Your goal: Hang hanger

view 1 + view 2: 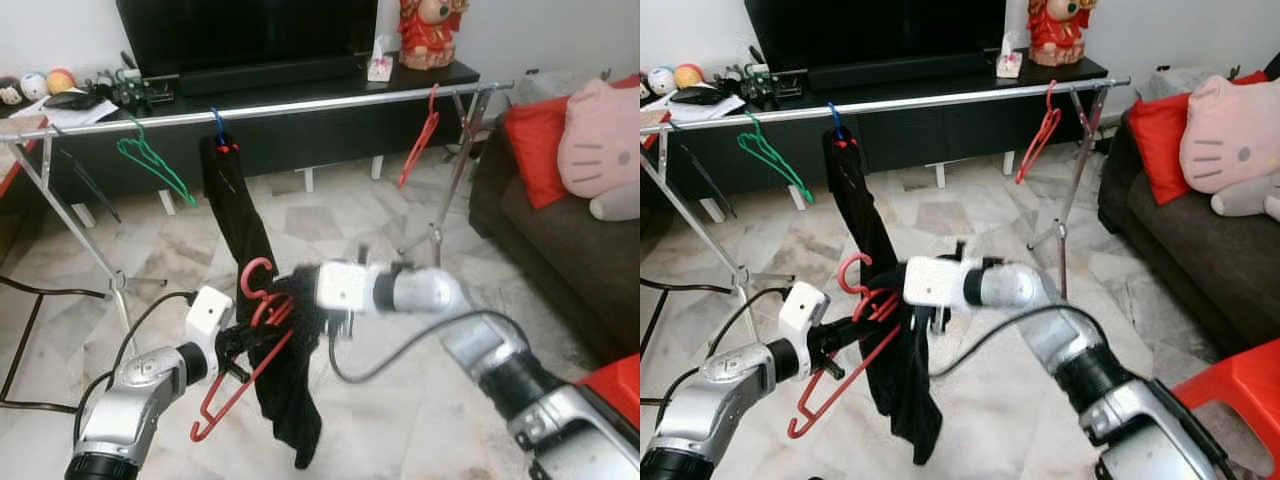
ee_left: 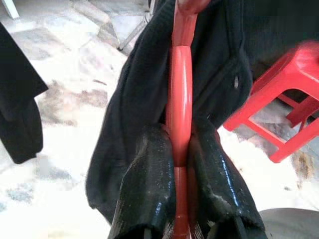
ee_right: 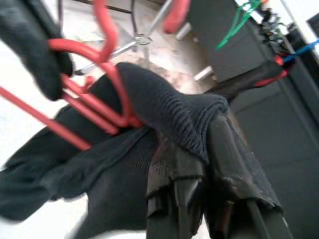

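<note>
A red hanger (image 1: 243, 355) hangs tilted low in front of me, its hook (image 1: 254, 277) pointing up. My left gripper (image 1: 243, 342) is shut on the hanger's bar, and its fingers (image 2: 149, 189) pinch the red bar (image 2: 178, 99). A black garment (image 1: 285, 400) is draped over the hanger. My right gripper (image 1: 300, 300) is shut on a fold of that black garment (image 3: 174, 117) next to the hanger's neck (image 3: 107, 107). The silver rail (image 1: 300, 105) of the drying rack runs across behind.
On the rail hang a green hanger (image 1: 150, 160), a blue hanger with a long black garment (image 1: 228, 185) and a red hanger (image 1: 420, 135). A TV console (image 1: 300, 75) stands behind, a dark sofa (image 1: 540, 220) with cushions on the right, a red stool (image 1: 615, 385) near right.
</note>
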### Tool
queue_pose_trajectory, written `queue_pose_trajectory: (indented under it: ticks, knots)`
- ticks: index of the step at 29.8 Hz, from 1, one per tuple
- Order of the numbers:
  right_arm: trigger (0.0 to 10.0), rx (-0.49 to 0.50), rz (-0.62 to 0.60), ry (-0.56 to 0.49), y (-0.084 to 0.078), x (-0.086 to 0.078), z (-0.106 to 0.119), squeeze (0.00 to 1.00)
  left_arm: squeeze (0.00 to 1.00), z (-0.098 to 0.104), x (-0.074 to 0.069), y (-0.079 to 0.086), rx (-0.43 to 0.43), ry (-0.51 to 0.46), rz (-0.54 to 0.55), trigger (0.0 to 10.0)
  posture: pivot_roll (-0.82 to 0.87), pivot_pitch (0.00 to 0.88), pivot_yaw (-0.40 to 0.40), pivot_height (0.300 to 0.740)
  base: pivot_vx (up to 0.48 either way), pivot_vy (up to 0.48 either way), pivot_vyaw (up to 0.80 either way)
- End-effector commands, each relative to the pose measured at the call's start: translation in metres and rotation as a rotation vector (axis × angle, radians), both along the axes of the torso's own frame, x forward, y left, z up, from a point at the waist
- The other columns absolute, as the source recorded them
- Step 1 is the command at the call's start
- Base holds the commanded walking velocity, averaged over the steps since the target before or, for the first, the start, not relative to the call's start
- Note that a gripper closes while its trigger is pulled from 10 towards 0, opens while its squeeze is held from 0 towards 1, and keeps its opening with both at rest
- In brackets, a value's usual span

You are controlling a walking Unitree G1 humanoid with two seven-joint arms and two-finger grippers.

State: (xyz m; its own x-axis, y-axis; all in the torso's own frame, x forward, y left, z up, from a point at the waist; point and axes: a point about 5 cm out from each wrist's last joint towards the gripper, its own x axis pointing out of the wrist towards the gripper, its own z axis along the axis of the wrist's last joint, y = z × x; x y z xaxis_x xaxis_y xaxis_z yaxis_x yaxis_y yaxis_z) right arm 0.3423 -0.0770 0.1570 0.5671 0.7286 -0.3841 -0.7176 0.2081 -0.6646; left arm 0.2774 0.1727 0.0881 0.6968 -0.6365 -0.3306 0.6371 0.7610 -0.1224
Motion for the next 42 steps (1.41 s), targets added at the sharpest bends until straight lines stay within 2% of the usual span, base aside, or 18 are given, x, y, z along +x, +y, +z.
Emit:
queue_pose_trajectory:
  ticks: [1,3,6,7,9,14,21,23,26,32,39,41,42]
  knots:
    - [10.0,0.013,-0.013,-0.083,0.004,0.007,0.013,0.0,0.0,0.004,-0.001,-0.001,0.001,-0.008,-0.021,10.0,-0.09,0.0,0.063,0.74,0.0,0.0,0.0]
    - [10.0,0.01,-0.013,-0.095,0.004,0.008,0.013,0.0,0.0,0.003,-0.001,-0.001,0.001,-0.006,-0.023,10.0,-0.09,0.0,0.063,0.74,0.0,0.0,0.0]
    - [10.0,0.026,0.042,-0.082,0.01,0.004,0.013,0.0,0.0,0.003,-0.002,-0.003,-0.006,-0.001,-0.034,10.0,-0.09,0.0,0.063,0.74,0.0,0.0,0.0]
    - [10.0,0.042,0.096,-0.055,0.015,-0.002,0.011,0.0,0.0,0.004,-0.003,-0.004,-0.011,0.0,-0.041,10.0,-0.09,0.0,0.064,0.74,0.0,0.0,0.0]
    - [10.0,0.046,0.113,-0.046,0.016,-0.003,0.01,0.0,0.0,0.004,-0.003,-0.004,-0.012,0.001,-0.043,10.0,-0.09,0.0,0.064,0.74,0.0,0.0,0.0]
    - [10.0,0.032,0.322,0.071,0.023,-0.03,0.003,0.0,0.0,0.004,-0.001,-0.005,-0.014,0.0,-0.042,10.0,-0.09,0.0,0.065,0.74,0.0,0.0,0.0]
    - [10.0,0.03,0.364,0.105,0.023,-0.036,0.002,0.0,0.0,0.004,-0.001,-0.005,-0.013,-0.003,-0.035,10.0,-0.09,0.0,0.066,0.74,0.0,0.0,0.0]
    - [10.0,0.025,0.424,0.145,0.022,-0.044,0.001,0.0,0.0,0.004,-0.001,-0.006,-0.016,0.0,-0.036,10.0,-0.09,0.0,0.066,0.74,0.0,0.0,0.0]
    - [10.0,0.025,0.426,0.148,0.022,-0.044,0.002,0.0,0.0,0.004,-0.001,-0.005,-0.016,0.0,-0.036,10.0,-0.09,0.0,0.066,0.74,0.0,0.0,0.0]
    - [10.0,-0.037,0.509,0.244,0.015,-0.059,-0.005,0.0,0.0,0.003,0.0,-0.007,-0.016,-0.004,-0.027,10.0,-0.09,0.0,0.066,0.74,0.0,0.0,0.0]
    - [10.0,-0.102,0.432,0.226,0.006,-0.051,-0.012,0.0,0.0,0.003,0.001,-0.006,-0.011,-0.009,-0.017,10.0,-0.09,0.0,0.066,0.74,0.0,0.0,0.0]
    - [10.0,-0.085,0.407,0.223,0.006,-0.048,-0.011,0.0,0.0,0.002,0.001,-0.006,-0.009,-0.01,-0.014,10.0,-0.1,0.0,0.065,0.74,0.0,0.0,0.0]
    - [10.0,-0.08,0.413,0.225,0.007,-0.049,-0.01,0.04,0.0,0.002,0.001,-0.006,-0.009,-0.01,-0.013,10.0,-0.1,0.0,0.065,0.74,0.0,0.0,0.0]
